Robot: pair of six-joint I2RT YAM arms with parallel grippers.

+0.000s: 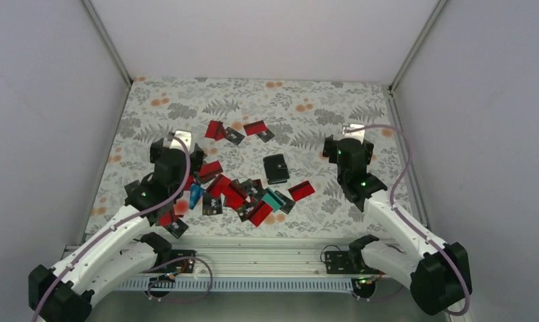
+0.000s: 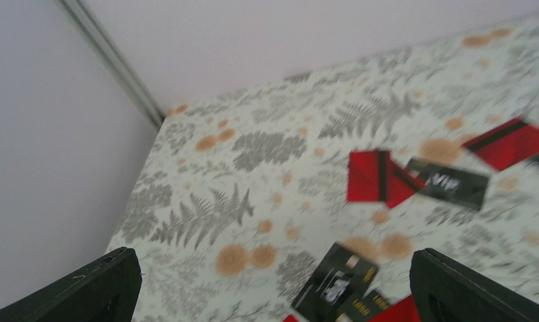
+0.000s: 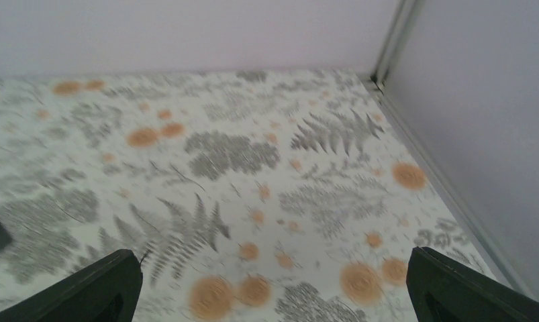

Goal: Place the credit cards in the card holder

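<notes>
Left gripper (image 2: 273, 285), right gripper (image 3: 273, 285): jaws apart, empty. Cards (image 1: 233, 194) scattered centre-left; holder (image 1: 276, 168) centre. Likely next: grasp one card.

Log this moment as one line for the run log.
left gripper: open, empty | right gripper: open, empty | card holder: lying flat, ungripped | credit cards: scattered loose around it

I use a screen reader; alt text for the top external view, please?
Mostly red credit cards lie scattered on a patterned table beside a black card holder. The open left gripper hangs over the cards, the open right gripper over bare table.
</notes>
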